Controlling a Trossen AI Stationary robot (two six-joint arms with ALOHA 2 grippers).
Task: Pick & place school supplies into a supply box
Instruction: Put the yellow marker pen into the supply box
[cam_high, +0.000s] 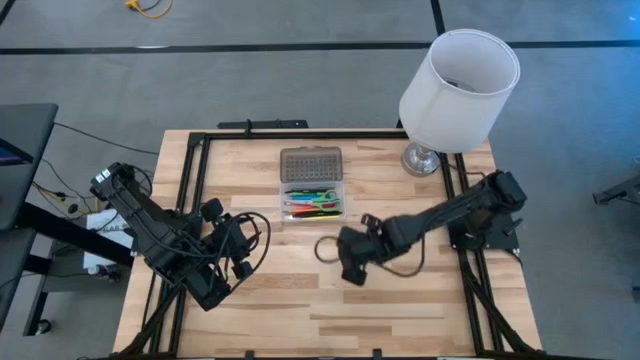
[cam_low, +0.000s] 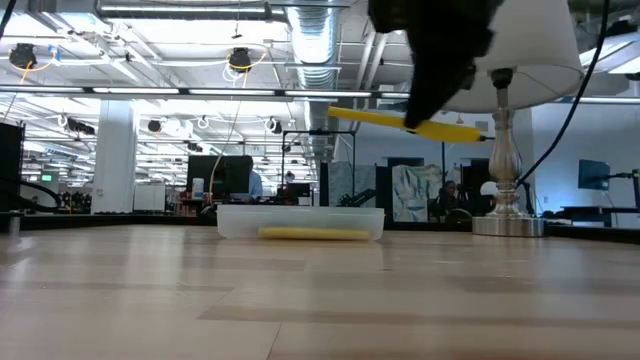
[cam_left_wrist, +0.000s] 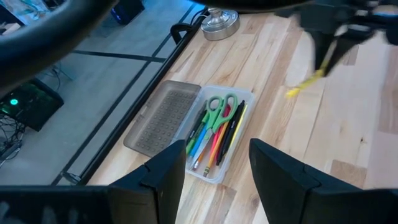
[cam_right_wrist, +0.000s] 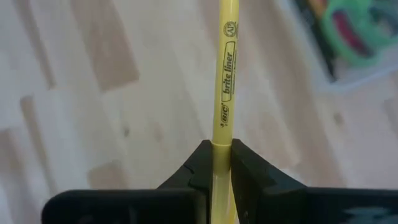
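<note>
Pale wood filled the overhead frame; my right gripper (cam_high: 352, 262) sat right of centre, below the supply box (cam_high: 312, 186). At table level, I held the yellow highlighter (cam_low: 405, 122) aloft, upper right. My right wrist showed fingers (cam_right_wrist: 193, 171) clamped on it. My left gripper (cam_left_wrist: 217, 168) stood apart.

Readable text: one item
yellow highlighter (cam_right_wrist: 224, 87) barrel: "BIC brite liner", small round "AP" seal above it.
</note>
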